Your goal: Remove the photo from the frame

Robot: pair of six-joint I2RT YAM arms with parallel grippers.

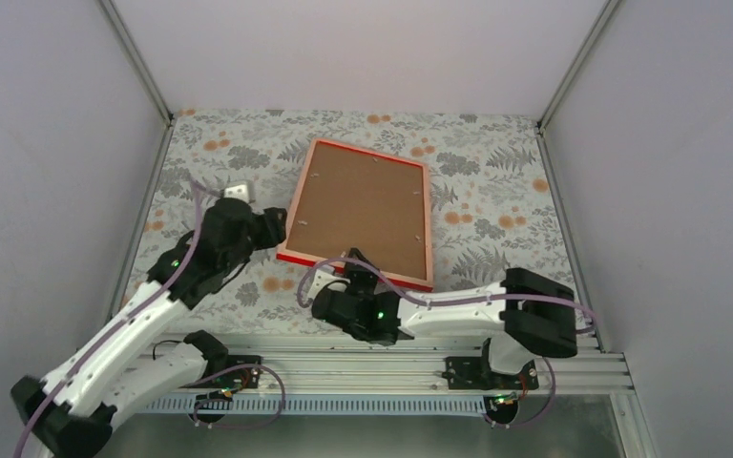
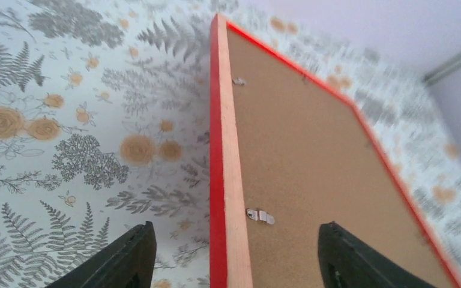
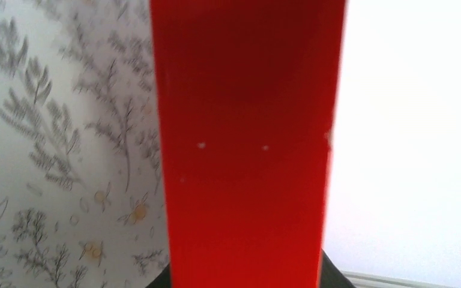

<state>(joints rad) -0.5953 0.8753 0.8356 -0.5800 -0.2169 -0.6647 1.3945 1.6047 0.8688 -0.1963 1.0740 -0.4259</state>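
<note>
Brown back uppermost, the frame [image 1: 363,210] is held up over the middle of the floral tablecloth [image 1: 501,191]. Left gripper [image 1: 275,229]: jaws apart, straddling its left rail. Right gripper [image 1: 351,263]: jaws clamped on its near red rail.

frame [image 1: 358,212] held up over mid-table, open tablecloth [image 1: 506,205] on both sides

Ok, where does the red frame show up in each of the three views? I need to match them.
Top external: the frame is held up over mid-table, brown back up.
Left wrist: the frame fills centre to right, its red edge running up the picture.
Right wrist: the frame is a blurred red band up the middle.
Shared landmark: the fern-and-flower table cover, left of the frame in both wrist views.
</note>
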